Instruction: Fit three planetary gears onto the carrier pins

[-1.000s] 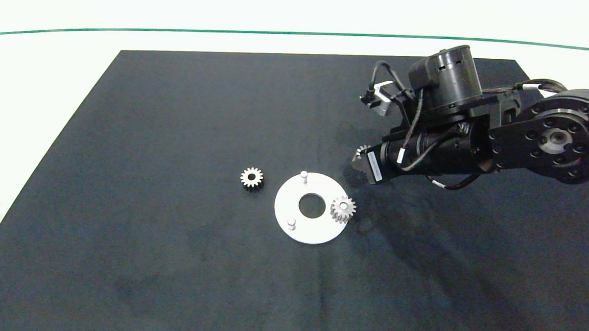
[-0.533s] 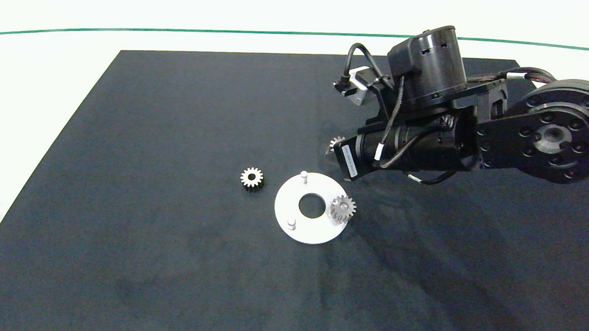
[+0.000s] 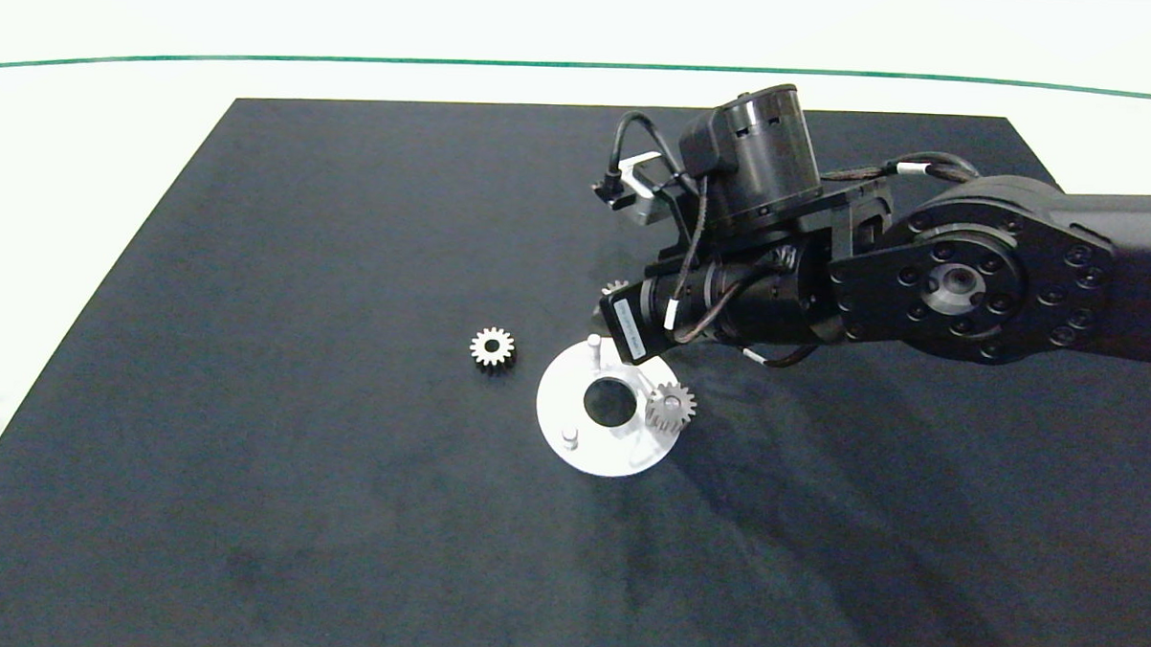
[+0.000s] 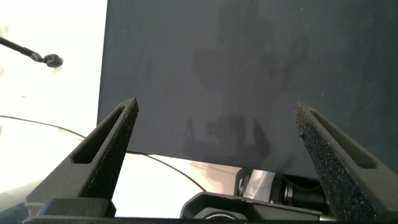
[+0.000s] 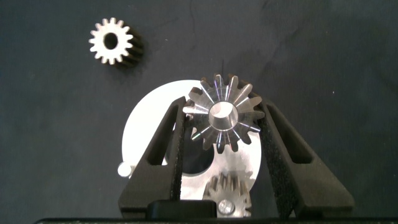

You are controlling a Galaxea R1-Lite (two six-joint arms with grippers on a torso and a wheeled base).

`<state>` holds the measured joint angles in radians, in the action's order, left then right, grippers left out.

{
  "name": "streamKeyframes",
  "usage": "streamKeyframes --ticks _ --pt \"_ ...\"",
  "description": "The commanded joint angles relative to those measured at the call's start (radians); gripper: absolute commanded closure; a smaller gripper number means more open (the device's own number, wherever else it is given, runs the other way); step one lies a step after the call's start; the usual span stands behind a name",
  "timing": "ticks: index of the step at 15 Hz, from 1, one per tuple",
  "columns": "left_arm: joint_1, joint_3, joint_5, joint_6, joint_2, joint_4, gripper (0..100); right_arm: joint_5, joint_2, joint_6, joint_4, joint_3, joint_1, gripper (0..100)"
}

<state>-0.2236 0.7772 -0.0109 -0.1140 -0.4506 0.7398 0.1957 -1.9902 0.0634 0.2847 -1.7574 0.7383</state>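
Note:
My right gripper (image 3: 611,302) (image 5: 223,107) is shut on a silvery planetary gear (image 5: 222,118), held flat just above the white disc (image 3: 558,400) (image 5: 148,121), close to its back pin (image 3: 593,341). A second gear (image 3: 671,406) (image 5: 231,186) sits on the pin at the disc's right rim. The front-left pin (image 3: 570,436) (image 5: 124,168) is bare. A third gear (image 3: 492,346) (image 5: 112,42) lies loose on the mat, left of the disc. My left gripper (image 4: 214,112) is open and holds nothing, hanging over the mat's edge, outside the head view.
A black mat (image 3: 300,256) covers a white table (image 3: 85,105); a green line runs along the back. The right arm's bulky wrist (image 3: 960,279) reaches over the mat's right half. A thin black cable (image 4: 31,55) lies on the white surface in the left wrist view.
The right arm has swung left and slightly forward with the gear in its grip, from right of the disc to over its back edge. The disc and other gears have not moved.

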Motion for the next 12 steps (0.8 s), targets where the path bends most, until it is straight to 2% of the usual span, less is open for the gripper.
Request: streamKeyframes --ticks 1,6,12 --pt "0.0 -0.001 0.0 -0.001 0.012 0.004 0 0.001 -0.025 0.003 0.022 -0.028 0.006 81" --pt "0.0 -0.001 0.0 -0.003 0.018 0.004 0 0.001 -0.062 -0.001 0.111 -0.122 0.016 81" --pt "0.0 -0.001 0.0 -0.001 0.021 0.004 0 0.002 -0.105 -0.001 0.111 -0.142 0.016 81"
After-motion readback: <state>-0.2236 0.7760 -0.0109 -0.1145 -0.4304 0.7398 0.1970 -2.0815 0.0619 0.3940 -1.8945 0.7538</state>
